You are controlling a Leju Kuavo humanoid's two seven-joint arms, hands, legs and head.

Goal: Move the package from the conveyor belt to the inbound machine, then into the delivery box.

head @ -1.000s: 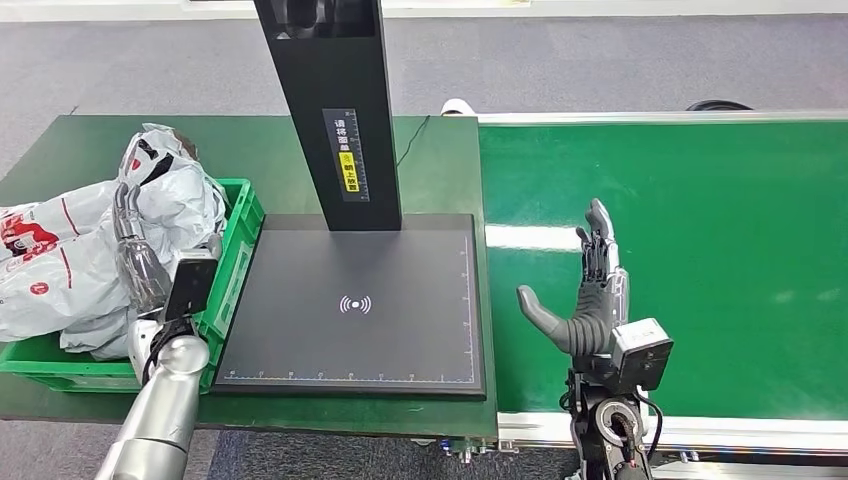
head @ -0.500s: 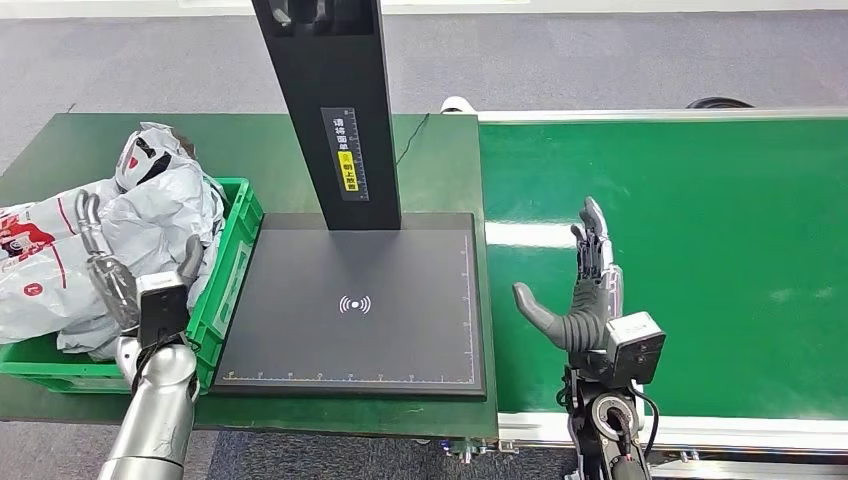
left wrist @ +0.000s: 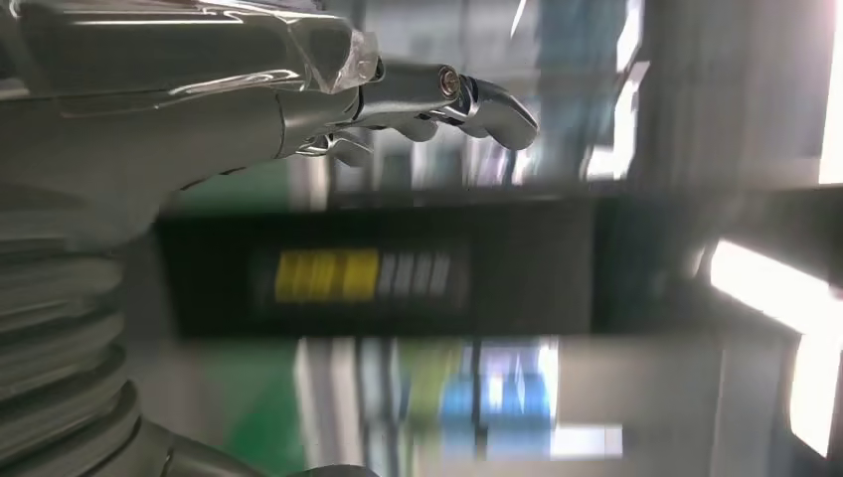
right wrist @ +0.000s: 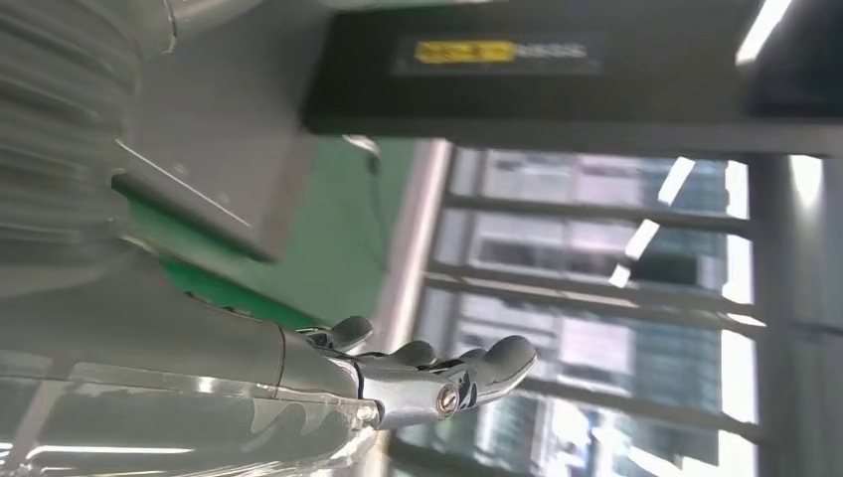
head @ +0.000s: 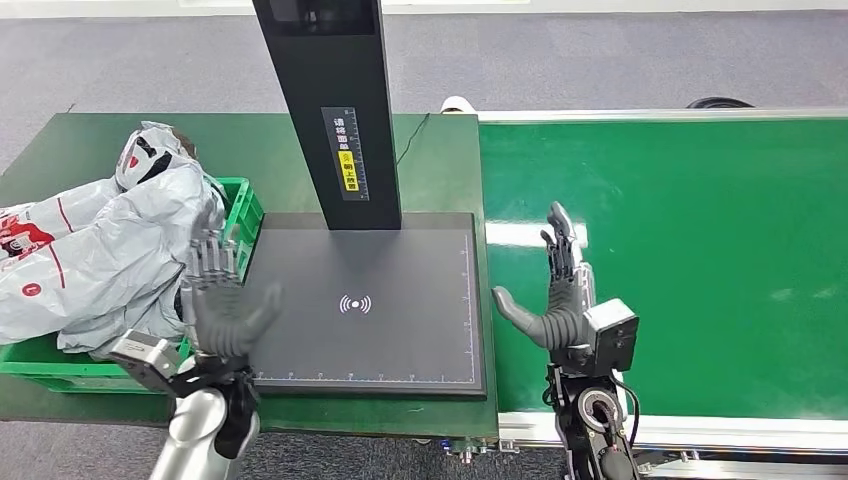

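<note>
Several grey plastic packages [head: 95, 250] lie piled in the green delivery box [head: 235, 262] at the left. My left hand [head: 222, 305] hangs open over the near left corner of the black inbound machine's plate [head: 365, 300], holding nothing. My right hand [head: 553, 290] stands open and upright over the near left edge of the green conveyor belt [head: 690, 250], thumb toward the plate. The left wrist view shows my left hand's fingers [left wrist: 437, 99] extended before the machine's black post [left wrist: 398, 273]. In the right wrist view my right hand's fingers [right wrist: 437, 373] are stretched out and bare.
The machine's black post [head: 330, 110] rises from the back of the plate. The belt's white frame [head: 700, 430] runs along the near edge. The green table [head: 440, 160] carries the box and the machine. Grey floor lies beyond.
My left hand has swung right, from over the packages in the box to the plate's near left corner. My right hand has shifted slightly left along the belt's edge.
</note>
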